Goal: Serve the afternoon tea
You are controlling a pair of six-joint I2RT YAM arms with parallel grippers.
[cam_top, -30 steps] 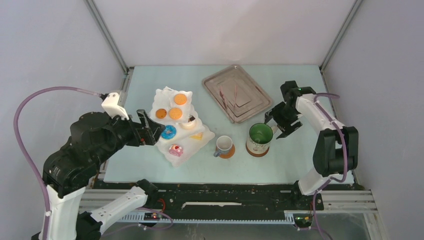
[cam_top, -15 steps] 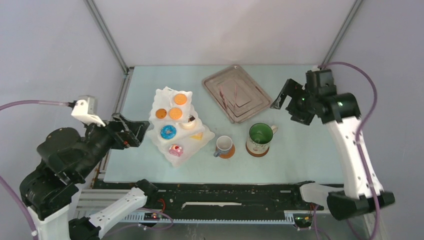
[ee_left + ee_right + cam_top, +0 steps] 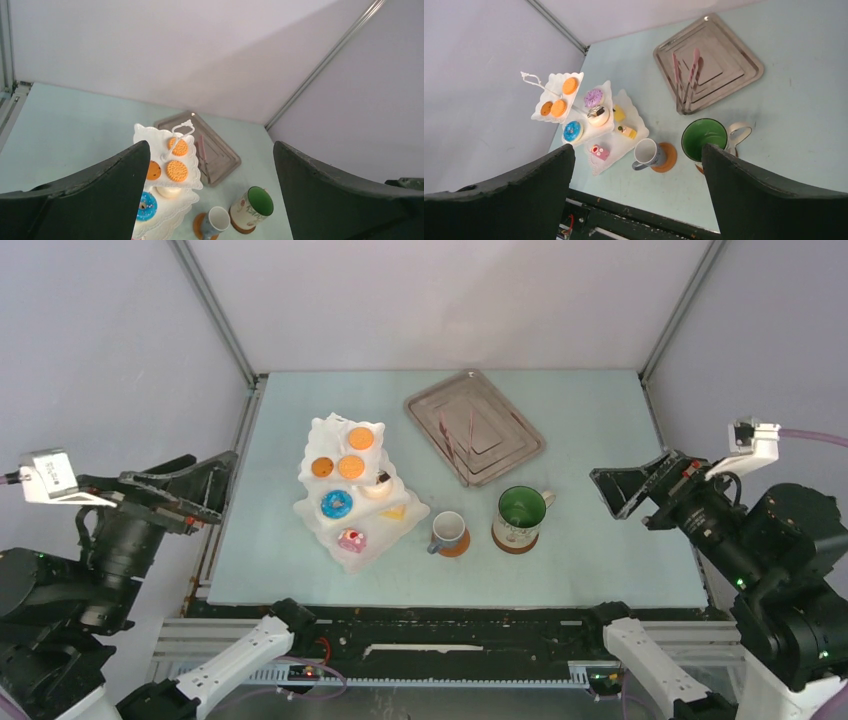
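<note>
- Both empty, wide open: left gripper (image 3: pixel 222 485) at left edge, right gripper (image 3: pixel 612 496) opposite.
- Right wrist view alone shows the purple doughnut (image 3: pixel 593 97) on the three-tier stand (image 3: pixel 385 531), centre-left.
- Bare table (image 3: pixel 590 430) lies right of the green-lined mug (image 3: pixel 520 518).

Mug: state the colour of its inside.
The mug is green inside; the right wrist view shows it best.

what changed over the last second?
Both arms pulled back outward off the table: left gripper away from the blue doughnut on the stand, right gripper away from the green mug. Both open, empty. Stand, doughnut, mug, small cup, tray unmoved.
</note>
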